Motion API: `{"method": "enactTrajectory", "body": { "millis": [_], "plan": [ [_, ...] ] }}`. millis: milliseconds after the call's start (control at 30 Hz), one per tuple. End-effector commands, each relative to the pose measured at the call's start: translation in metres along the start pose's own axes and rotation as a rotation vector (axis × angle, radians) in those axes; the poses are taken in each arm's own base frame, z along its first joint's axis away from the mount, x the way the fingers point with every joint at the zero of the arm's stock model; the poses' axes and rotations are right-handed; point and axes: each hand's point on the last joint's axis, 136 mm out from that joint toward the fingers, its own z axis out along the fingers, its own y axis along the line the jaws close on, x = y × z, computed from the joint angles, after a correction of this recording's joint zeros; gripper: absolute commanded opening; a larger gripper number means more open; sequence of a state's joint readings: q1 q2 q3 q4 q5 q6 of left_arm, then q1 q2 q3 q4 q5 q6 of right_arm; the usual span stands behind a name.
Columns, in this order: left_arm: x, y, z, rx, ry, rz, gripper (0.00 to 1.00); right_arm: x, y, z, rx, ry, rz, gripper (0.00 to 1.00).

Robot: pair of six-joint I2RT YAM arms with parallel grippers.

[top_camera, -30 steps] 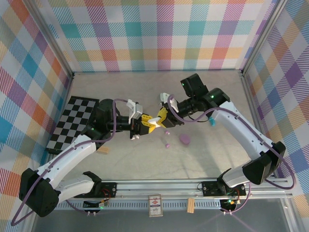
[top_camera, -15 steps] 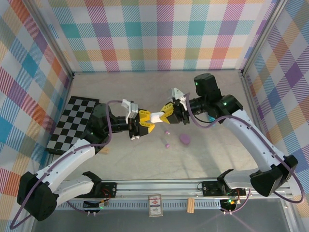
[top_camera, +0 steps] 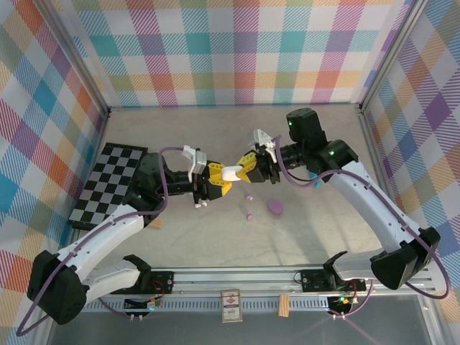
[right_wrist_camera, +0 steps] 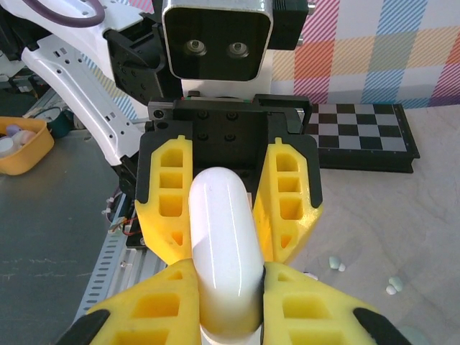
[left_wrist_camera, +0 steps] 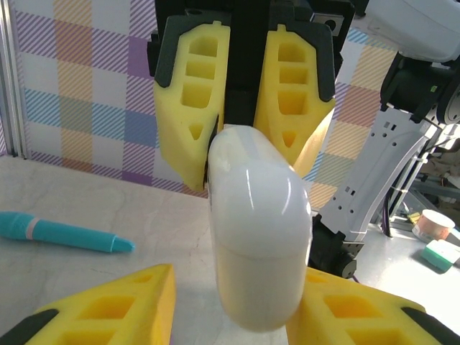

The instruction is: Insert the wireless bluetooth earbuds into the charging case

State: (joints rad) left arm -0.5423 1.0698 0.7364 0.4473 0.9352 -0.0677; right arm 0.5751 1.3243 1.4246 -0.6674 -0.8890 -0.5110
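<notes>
Against a second ago, my right arm has swung its forearm outward and the spot where the two arms meet has shifted a little away from the bases. Since half a second ago almost nothing has moved. The white glossy pill-shaped charging case (top_camera: 231, 172) is still up in the air above the desk (top_camera: 215, 237), bridging both arms.

My right pincer (right_wrist_camera: 228, 280) is clamped on one end of it, fingers pressed to both sides. My left pincer (left_wrist_camera: 237, 287) stands apart around the other end, and the left wrist view shows a gap beside one finger.

The case's long axis runs from one pincer to the other, left to right in the top view, with the right end slightly farther from the bases. One rounded end points into each wrist.

The tiny purple earbuds (top_camera: 249, 215) lie on the desk below, near the purple pebble-shaped case (top_camera: 274, 207), where they were before. The tiny whitish earbuds (right_wrist_camera: 336, 264) also lie loose on the desk.
</notes>
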Motion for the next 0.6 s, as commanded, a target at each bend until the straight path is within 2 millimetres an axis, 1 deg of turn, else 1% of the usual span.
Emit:
{"method": "enactTrajectory", "body": {
  "millis": [0,100,167,367,433,467,500,567],
  "plan": [
    [-0.015,-0.008,0.003,0.044,-0.019,0.025,0.39,-0.002,0.002,0.001,-0.022,0.0,-0.018,0.11],
    [-0.017,-0.007,0.005,0.043,-0.02,0.023,0.33,0.0,0.001,0.002,-0.026,0.004,-0.015,0.11],
    [-0.016,-0.007,0.007,0.045,-0.017,0.02,0.26,0.001,0.001,0.002,-0.027,0.005,-0.014,0.11],
    [-0.015,-0.006,0.009,0.051,-0.011,0.014,0.23,0.005,0.002,0.002,-0.026,0.02,-0.012,0.11],
    [-0.013,-0.006,0.01,0.056,-0.005,0.021,0.15,0.005,0.001,0.002,-0.017,0.023,-0.015,0.14],
    [-0.012,-0.007,0.01,0.056,-0.002,0.031,0.1,0.004,-0.001,0.002,-0.006,0.022,-0.01,0.21],
    [-0.01,-0.007,0.01,0.056,0.0,0.044,0.08,0.003,-0.004,0.002,0.012,0.02,-0.004,0.29],
    [-0.006,-0.008,0.008,0.052,0.004,0.074,0.07,0.0,-0.014,0.0,0.068,0.018,0.02,0.43]
  ]
}}
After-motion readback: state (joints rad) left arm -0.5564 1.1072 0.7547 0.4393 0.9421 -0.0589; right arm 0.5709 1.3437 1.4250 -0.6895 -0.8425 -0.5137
